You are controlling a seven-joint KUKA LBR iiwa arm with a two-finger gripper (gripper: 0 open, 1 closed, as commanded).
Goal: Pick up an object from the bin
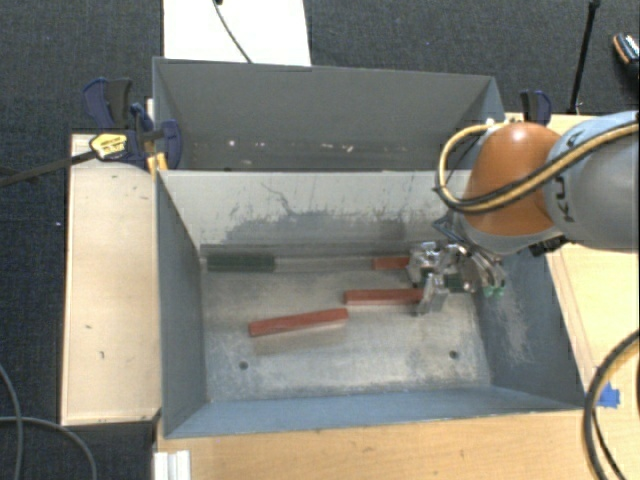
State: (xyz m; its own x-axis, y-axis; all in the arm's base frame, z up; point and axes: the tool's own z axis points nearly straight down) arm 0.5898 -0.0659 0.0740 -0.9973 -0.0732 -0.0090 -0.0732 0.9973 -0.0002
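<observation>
The gripper (pixel 432 298), its opening impossible to judge, meets a flat reddish-brown bar (pixel 380 296) at its right end near the grey metal bin (pixel 180 298)'s right wall, where an end-on pinch risks tipping it.

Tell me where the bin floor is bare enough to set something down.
The front strip of floor, between the long red-brown bar and the front wall, is bare, as is the left patch in front of the dark bar. It is crowded back right, where the end effector sits at the middle red-brown bar, close to the back red-brown bar.
</observation>
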